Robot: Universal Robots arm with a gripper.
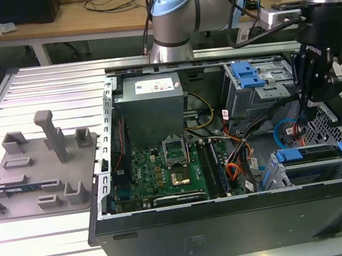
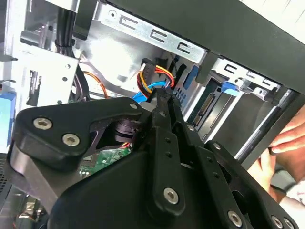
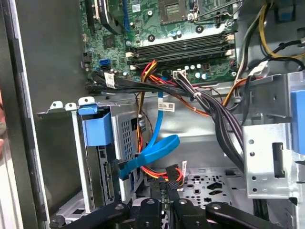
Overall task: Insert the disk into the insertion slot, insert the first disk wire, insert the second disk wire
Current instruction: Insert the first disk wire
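Your gripper (image 3: 167,187) is clenched on the wire (image 3: 174,172), just beside the slot (image 1: 271,178). The disk (image 1: 308,153) already sits in that slot.

The ribbed silver metal desk (image 1: 46,87) has a brushed, softly shiny finish, and the black rectangular computer case (image 1: 234,227) on it looks like smooth, matt painted sheet metal. The light-grey perforated sheet-metal drive cage (image 1: 329,121) is bare and dull, while the bright blue plastic carrier of the disk (image 1: 307,153) is smooth and slightly glossy. The black pincer (image 2: 160,98) is matt, with shiny steel screw heads.
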